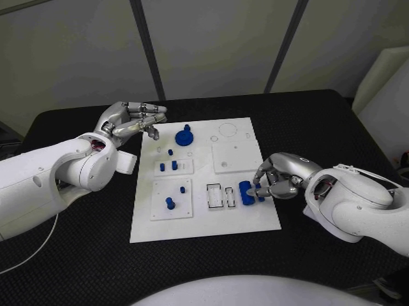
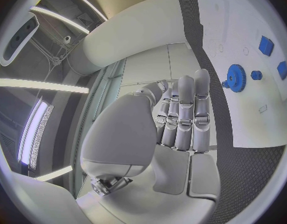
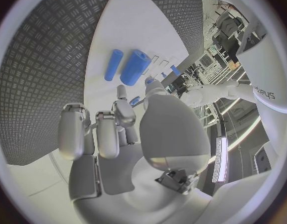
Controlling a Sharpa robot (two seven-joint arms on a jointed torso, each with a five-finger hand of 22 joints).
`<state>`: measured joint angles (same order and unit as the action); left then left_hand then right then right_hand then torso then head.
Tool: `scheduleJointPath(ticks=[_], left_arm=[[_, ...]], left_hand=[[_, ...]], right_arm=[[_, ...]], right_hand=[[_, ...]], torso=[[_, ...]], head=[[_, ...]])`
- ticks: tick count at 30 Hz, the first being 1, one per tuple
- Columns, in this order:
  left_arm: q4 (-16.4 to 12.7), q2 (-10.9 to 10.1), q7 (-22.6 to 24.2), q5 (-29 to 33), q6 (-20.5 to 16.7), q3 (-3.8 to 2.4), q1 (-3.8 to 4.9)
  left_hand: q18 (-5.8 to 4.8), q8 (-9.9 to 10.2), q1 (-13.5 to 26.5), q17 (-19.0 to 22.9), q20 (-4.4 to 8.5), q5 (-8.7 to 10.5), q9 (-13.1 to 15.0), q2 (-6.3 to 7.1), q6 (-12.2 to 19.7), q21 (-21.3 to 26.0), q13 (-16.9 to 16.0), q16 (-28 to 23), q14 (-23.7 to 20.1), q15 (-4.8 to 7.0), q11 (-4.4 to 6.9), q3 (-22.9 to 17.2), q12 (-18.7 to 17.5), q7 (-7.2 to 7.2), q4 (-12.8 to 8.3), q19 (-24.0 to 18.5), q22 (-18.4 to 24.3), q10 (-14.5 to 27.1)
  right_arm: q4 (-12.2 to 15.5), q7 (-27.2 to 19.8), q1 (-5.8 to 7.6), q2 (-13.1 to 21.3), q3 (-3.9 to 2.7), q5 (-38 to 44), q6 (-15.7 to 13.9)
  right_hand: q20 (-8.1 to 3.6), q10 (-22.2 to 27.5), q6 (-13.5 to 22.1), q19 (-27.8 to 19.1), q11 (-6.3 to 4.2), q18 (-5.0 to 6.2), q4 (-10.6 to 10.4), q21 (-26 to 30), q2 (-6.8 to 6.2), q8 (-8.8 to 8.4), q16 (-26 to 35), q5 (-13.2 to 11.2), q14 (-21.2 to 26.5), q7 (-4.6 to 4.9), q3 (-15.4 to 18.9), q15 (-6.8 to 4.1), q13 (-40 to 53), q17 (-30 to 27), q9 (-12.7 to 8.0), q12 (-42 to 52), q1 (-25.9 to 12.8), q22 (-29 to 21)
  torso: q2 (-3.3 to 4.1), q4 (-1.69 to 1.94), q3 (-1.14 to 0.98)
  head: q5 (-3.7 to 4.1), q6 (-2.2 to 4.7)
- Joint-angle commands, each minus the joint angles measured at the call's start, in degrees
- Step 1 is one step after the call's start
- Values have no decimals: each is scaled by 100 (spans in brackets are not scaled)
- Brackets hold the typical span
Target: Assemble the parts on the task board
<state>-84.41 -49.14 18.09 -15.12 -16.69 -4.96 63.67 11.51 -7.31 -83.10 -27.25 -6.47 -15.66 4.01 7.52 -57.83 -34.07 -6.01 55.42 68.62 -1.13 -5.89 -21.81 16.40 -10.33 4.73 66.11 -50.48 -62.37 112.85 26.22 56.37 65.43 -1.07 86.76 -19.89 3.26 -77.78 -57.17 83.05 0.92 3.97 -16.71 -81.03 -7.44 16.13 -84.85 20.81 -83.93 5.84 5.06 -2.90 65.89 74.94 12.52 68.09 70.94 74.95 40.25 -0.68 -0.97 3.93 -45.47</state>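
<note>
On the white task board (image 1: 204, 175), blue cylinders (image 1: 247, 192) are seen lying just beside the right hand (image 1: 279, 178), fingers curled, seemingly empty; the left hand (image 1: 131, 120), loosely curled, is held farther off.

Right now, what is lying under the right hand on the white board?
Under the right hand, two blue cylinders lie side by side on the task board, a thick one and a thinner one. The fingers cover whatever lies beyond them.

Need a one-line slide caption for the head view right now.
Right hand at blue cylinders on task board; left hand hovers near blue gear.
</note>
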Motion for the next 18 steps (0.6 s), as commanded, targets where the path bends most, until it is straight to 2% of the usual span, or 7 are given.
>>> scheduleJointPath(ticks=[1,7,18], left_arm=[[-21,-9,8,11,63,-1,6],[-26,-21,11,11,64,-1,4],[-22,-17,10,11,74,0,-3]], left_hand=[[-105,16,63,9,-16,26,-2,6,17,40,-8,-7,-21,-1,-7,25,20,8,6,-5,9,37],[-105,16,63,9,-16,26,-2,6,17,40,-8,-7,-21,-1,-7,25,20,8,6,-5,9,37],[-105,12,63,12,-17,26,0,6,13,43,-10,-7,-25,-1,-5,27,24,13,3,-6,13,40]], right_arm=[[8,321,-65,-40,3,347,170],[-38,340,-147,-142,3,467,150],[-170,374,-226,-380,3,506,195]], right_hand=[[3,7,48,28,24,-83,-1,-33,48,25,-15,36,-412,-6,41,0,14,451,14,35,-23,32],[3,7,50,27,22,-83,-1,-33,64,54,-15,46,-411,-10,75,-1,37,451,34,45,-29,33],[0,-24,49,25,12,-83,-4,-36,134,137,-21,68,-412,-23,151,-7,142,463,90,115,-54,41]], torso=[[0,4,0],[0,0,-2],[4,3,5]], head=[[-19,-15],[-63,-36],[-79,-64]])
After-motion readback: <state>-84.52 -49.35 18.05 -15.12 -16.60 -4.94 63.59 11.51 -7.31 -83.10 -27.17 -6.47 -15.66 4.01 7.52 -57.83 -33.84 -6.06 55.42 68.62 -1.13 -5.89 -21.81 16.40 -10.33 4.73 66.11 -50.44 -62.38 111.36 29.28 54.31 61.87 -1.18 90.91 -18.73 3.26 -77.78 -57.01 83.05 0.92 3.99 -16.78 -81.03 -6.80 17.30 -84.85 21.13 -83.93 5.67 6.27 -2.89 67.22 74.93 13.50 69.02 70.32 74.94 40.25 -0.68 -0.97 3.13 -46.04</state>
